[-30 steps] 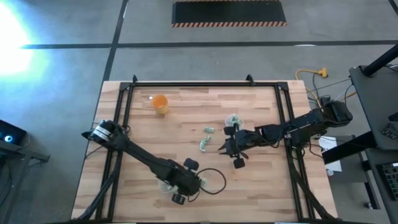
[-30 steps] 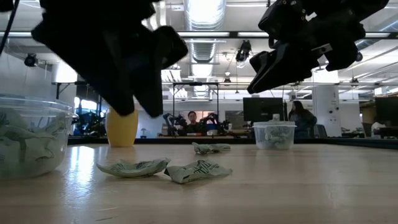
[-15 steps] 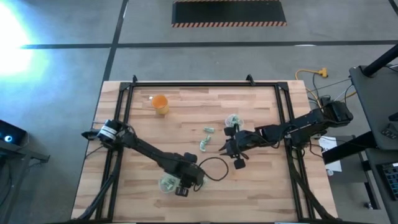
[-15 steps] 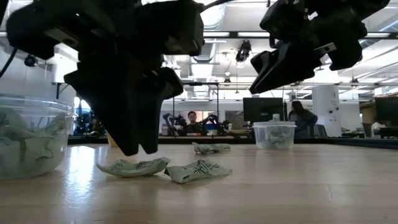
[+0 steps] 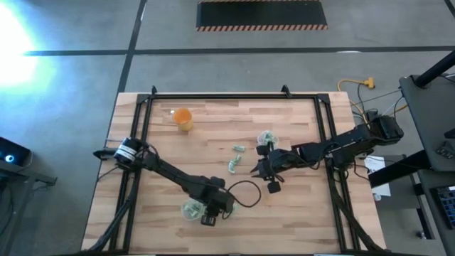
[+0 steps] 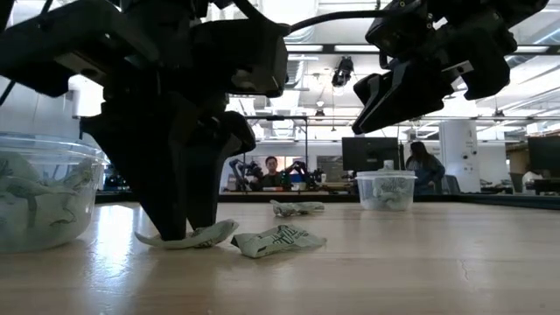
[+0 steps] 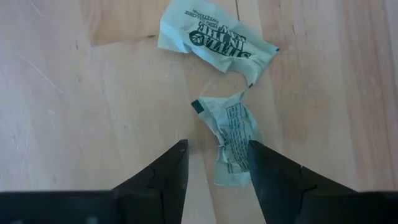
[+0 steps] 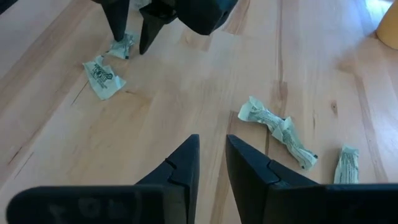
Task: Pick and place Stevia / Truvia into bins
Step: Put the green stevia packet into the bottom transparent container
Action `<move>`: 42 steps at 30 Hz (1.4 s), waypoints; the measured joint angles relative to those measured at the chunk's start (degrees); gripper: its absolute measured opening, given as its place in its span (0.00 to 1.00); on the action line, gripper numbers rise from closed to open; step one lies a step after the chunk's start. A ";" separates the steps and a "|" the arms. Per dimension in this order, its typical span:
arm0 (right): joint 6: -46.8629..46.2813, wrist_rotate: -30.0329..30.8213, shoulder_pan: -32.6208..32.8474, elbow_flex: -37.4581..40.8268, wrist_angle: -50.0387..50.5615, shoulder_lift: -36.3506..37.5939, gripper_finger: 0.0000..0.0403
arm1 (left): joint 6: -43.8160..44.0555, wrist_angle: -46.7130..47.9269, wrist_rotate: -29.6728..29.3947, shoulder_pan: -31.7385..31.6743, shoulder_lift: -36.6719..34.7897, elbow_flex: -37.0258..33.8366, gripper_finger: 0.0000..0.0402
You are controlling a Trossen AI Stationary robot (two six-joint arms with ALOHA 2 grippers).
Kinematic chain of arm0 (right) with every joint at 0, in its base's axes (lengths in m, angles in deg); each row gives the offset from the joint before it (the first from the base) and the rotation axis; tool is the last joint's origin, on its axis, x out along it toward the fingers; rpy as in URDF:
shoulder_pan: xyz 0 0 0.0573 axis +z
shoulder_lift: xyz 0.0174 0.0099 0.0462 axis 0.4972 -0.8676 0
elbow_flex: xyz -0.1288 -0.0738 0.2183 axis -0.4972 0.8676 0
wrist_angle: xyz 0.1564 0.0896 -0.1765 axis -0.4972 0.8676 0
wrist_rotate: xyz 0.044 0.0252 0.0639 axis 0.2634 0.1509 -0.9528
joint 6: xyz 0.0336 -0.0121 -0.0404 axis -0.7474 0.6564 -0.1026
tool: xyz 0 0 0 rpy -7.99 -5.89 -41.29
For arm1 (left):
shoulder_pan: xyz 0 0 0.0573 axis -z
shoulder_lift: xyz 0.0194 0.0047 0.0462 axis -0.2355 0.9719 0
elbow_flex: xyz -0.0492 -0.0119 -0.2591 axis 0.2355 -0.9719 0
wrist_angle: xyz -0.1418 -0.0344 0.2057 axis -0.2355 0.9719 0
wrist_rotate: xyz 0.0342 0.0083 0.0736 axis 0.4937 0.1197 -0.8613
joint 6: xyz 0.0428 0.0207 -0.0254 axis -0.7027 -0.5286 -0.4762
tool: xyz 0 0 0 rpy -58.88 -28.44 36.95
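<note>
Two crumpled pale green sachets lie side by side on the wooden table near its front edge: the crumpled sachet (image 7: pixel 231 140) sits between the fingers of the left gripper (image 7: pixel 217 163), and the flatter sachet (image 7: pixel 214 38) lies just beyond it. In the low view the left gripper (image 6: pixel 179 206) stands upright with its tips down at the tabletop, on the nearer packet. Its jaws are partly open and have not closed; one finger (image 7: pixel 273 177) touches or nearly touches the packet's edge. Just beside this gripper stands the near clear cup (image 5: pixel 190 209), already holding sachets.

More sachets lie in the middle of the table (image 8: pixel 280 130), near the right gripper (image 5: pixel 257 169), which hangs above the wood. Its jaws are only narrowly parted and hold nothing. The far clear cup (image 5: pixel 266 137) with sachets stands just beside that arm. An orange cup (image 5: pixel 183 119) stands well apart, toward the far left corner.

Open wood (image 5: pixel 298 213) stretches between the two arms and along the front right of the table; a black frame runs along the table's sides.

Compared with a second ago, the left gripper has come down onto the packets; the right gripper has hardly moved.
</note>
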 joint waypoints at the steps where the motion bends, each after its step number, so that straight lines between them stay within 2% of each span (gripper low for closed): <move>1: 0.00 0.00 0.00 0.00 0.00 0.00 0.17 | 0.00 0.01 -0.01 0.00 0.00 0.00 0.37; 6: -0.02 0.00 0.00 0.00 0.02 0.00 0.18 | -0.01 0.19 -0.02 -0.02 0.00 0.00 0.31; 14: 0.00 0.00 -0.02 0.00 0.09 0.00 0.16 | -1.78 0.25 0.92 -0.07 0.00 0.00 0.05; 16: 0.00 0.00 -0.02 0.00 0.09 0.00 0.16 | -3.81 0.25 0.96 -0.08 0.00 0.00 0.01; 20: 0.00 0.00 -0.02 0.00 0.15 0.00 0.16 | -5.16 0.41 0.68 -0.11 0.00 0.33 0.02; 24: 0.22 0.02 -0.02 0.00 0.35 0.00 0.16 | -7.78 0.40 -2.21 -0.09 -0.23 1.67 0.00; 34: 0.11 0.04 -0.02 0.02 1.75 0.00 0.15 | -9.51 3.68 -14.30 1.60 -3.78 3.23 0.00; 42: 0.00 0.07 -0.02 0.02 1.76 0.00 0.15 | -6.01 8.14 -23.43 7.90 -9.90 2.93 0.00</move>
